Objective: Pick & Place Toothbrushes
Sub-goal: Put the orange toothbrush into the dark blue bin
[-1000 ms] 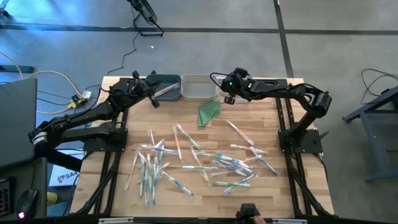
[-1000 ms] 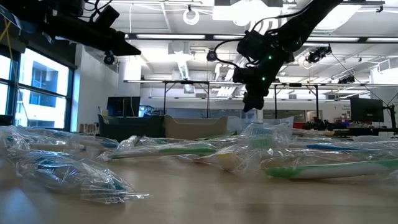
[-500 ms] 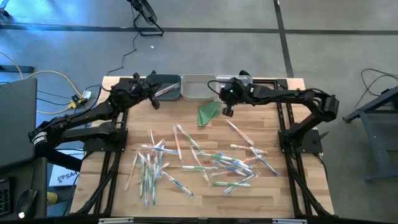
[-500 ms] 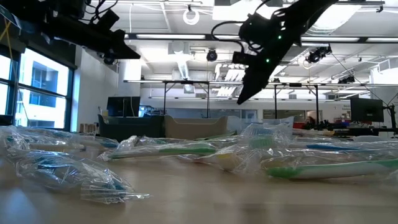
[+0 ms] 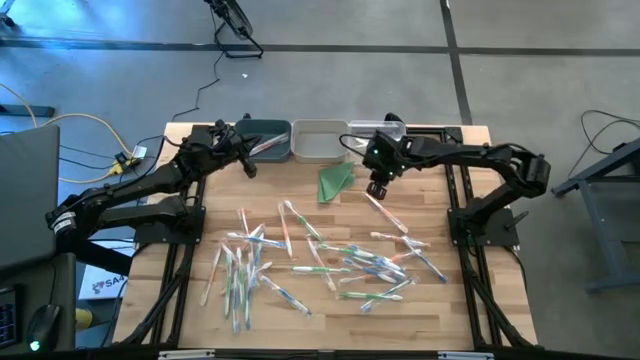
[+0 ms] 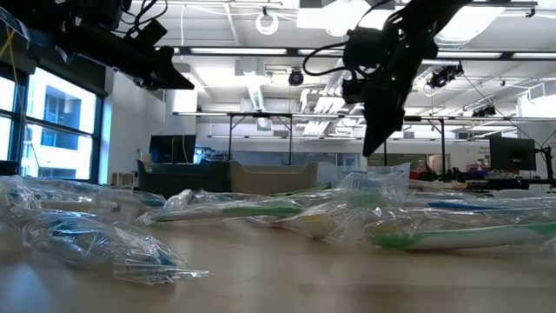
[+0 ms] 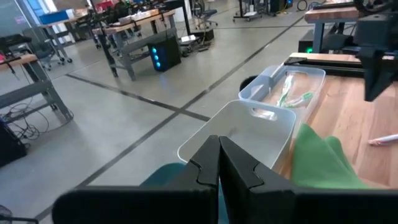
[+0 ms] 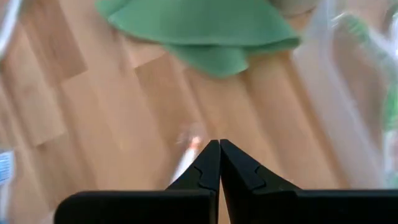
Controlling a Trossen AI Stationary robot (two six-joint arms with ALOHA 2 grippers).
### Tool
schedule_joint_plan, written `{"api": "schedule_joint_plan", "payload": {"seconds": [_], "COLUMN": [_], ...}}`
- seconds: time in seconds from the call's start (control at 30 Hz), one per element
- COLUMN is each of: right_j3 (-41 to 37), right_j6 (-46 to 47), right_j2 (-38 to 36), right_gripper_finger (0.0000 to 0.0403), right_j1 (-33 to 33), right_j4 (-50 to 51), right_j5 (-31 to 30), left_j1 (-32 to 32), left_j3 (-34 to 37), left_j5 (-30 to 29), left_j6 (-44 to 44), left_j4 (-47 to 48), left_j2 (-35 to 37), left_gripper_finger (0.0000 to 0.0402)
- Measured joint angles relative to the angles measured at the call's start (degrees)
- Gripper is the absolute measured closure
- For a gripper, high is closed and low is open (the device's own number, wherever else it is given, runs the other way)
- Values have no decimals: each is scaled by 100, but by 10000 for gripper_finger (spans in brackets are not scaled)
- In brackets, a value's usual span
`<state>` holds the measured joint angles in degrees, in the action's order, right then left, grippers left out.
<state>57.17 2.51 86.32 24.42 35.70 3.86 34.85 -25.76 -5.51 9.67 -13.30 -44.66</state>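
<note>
Right claw [image 5: 376, 190] pinched together, empty, above pink-accented clear plastic toothbrush [image 5: 385, 213] beside folded green cloth [image 5: 336, 181]; left claw [image 5: 247, 166] pinched together near dark bin [image 5: 262, 141].

Toothbrushes [image 5: 320, 262] across the table's [image 5: 440, 310] near half, bins [image 5: 318, 141] behind.

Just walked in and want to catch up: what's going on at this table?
Two robot arms are sorting toothbrushes scattered on the wooden table into bins at its far edge. The right tool, shut and empty, hangs above a lone toothbrush beside the green cloth. The left tool, also shut, waits by the dark bin.
</note>
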Motion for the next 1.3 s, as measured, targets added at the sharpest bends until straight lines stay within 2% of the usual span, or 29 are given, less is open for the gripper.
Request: {"api": "schedule_joint_plan", "payload": {"seconds": [0.57,0.83,1.0,1.3], "right_j3": [0,0,0,0], "right_j6": [673,1702,1988,1994], "right_j2": [2,4,7,7], "right_gripper_finger": [401,401,401,401], "right_j1": [-741,-1017,-1106,-1132], "right_j4": [587,1036,1247,1241], "right_j5": [88,-572,-868,-866], "left_j1": [0,0,0,0], "left_j3": [0,0,0,0], "left_j5": [-5,-25,-23,-18], "left_j6": [4,2,-76,-98], "left_j4": [-2,-6,-4,10], "left_j2": [-1,-1,-1,-1], "left_gripper_finger": [402,402,402,402]}}
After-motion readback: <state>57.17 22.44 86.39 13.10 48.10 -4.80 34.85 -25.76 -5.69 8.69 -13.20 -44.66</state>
